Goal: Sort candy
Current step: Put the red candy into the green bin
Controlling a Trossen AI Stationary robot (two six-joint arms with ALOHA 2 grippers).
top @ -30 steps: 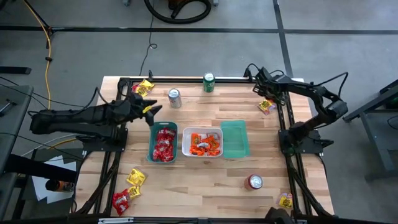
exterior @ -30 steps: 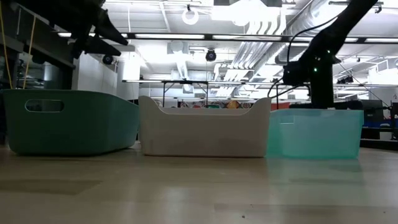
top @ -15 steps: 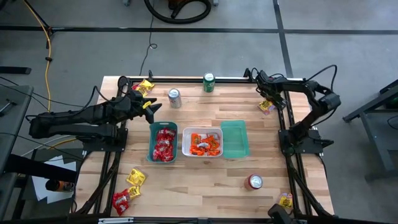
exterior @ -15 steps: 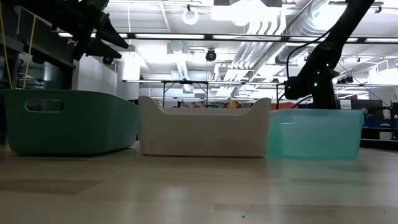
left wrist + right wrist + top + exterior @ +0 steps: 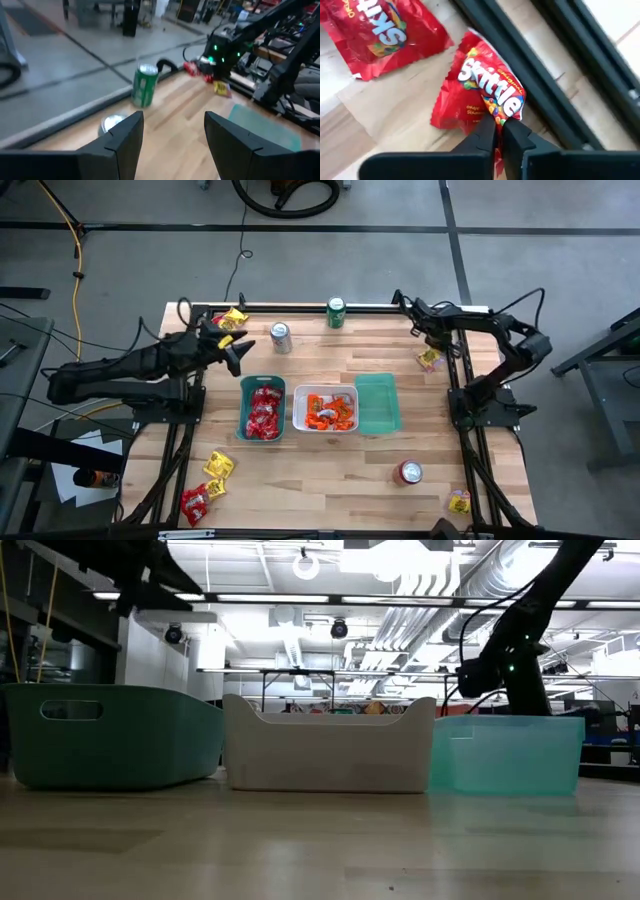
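Observation:
My right gripper [image 5: 438,340] is at the table's far right edge, shut on a red candy packet [image 5: 485,95]. A second red packet [image 5: 385,30] lies flat beside it, and a yellow and red packet [image 5: 431,359] lies just nearer. My left gripper [image 5: 236,350] is open and empty above the far left of the table, near a yellow packet [image 5: 233,318]; its two fingers [image 5: 125,140] stand wide apart in the left wrist view. The dark green tray [image 5: 246,410] holds red packets and the white tray [image 5: 298,410] holds orange ones. My right gripper pinches the red packet by a crumpled edge [image 5: 492,114] between its two fingers, at their tips. The packet is bunched and stands up from the fingers beside the black frame rail [image 5: 535,65]. Whether it is clear of the table I cannot tell.
A light teal tray [image 5: 377,402] stands right of the white one. A silver can [image 5: 281,336] and a green can [image 5: 336,312] stand at the far edge, a red can [image 5: 410,472] near right. More packets lie near left [image 5: 210,480] and near right [image 5: 459,501].
My left gripper has stayed beyond the dark green tray toward the table's far left corner. My right arm's wrist has turned slightly while its gripper has stayed by the packets at the right rail.

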